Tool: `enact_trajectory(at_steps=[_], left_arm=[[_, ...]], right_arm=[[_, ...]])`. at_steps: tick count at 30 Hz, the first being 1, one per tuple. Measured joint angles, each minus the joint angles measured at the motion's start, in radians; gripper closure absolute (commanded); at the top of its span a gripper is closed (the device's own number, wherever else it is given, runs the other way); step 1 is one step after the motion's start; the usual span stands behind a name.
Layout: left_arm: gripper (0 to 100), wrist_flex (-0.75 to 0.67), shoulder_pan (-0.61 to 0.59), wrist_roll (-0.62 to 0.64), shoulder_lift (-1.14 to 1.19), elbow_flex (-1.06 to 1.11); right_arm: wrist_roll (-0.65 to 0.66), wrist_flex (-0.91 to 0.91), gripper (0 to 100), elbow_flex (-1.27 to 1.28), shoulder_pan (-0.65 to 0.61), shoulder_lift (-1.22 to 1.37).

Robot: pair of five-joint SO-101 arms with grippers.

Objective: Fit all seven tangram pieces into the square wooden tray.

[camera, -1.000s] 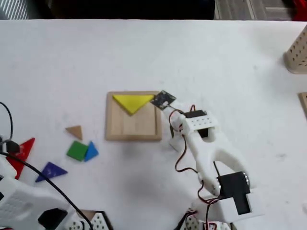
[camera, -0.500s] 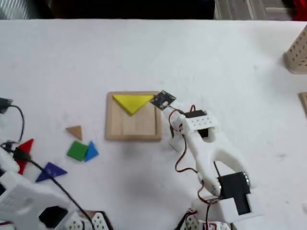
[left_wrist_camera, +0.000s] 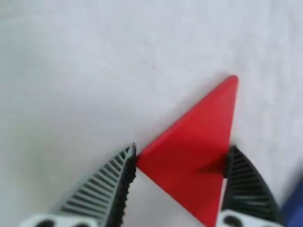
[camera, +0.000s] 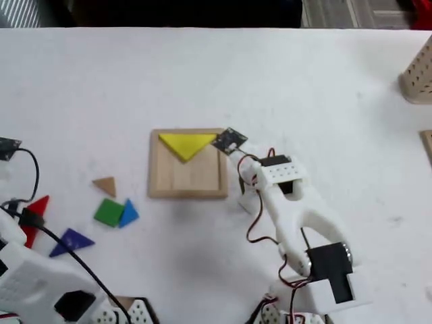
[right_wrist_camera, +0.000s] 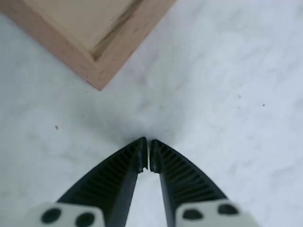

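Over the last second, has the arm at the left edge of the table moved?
Yes. The left arm has shifted a little toward the wooden tray. Its gripper now straddles the red triangle, which has stayed put.

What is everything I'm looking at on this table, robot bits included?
white table: 1, white, beneath everything
square wooden tray: 1, light wood, mid-table
yellow triangle: 1, inside tray, far side
tan triangle: 1, left of tray
green square: 1, beside blue triangle
blue triangle: 1, right of green square
purple triangle: 1, front left
red triangle: 1, between left gripper's fingers
left gripper: 1, black, open
right gripper: 1, black, shut, beside a tray corner
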Motion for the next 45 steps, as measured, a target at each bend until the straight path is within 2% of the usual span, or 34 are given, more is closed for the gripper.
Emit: enact_trajectory(at_steps=[7, 14, 22, 30, 45], left_arm=[[73, 0.106, 0.003, -0.009, 0.0, -0.002], [73, 0.219, 0.02, -0.071, 0.0, -0.002], [73, 0.241, 0.02, -0.071, 0.0, -0.002], [73, 0.353, 0.021, -0.064, 0.026, -0.055], [73, 0.391, 0.021, -0.064, 0.034, -0.055]], right_arm=[[0.0, 0.0, 98.0, 0.0, 0.0, 0.0], [0.0, 0.0, 98.0, 0.0, 0.0, 0.0], [0.0, 0.0, 98.0, 0.0, 0.0, 0.0], [0.0, 0.0, 98.0, 0.0, 0.0, 0.0], [0.0, 0.0, 98.0, 0.0, 0.0, 0.0]])
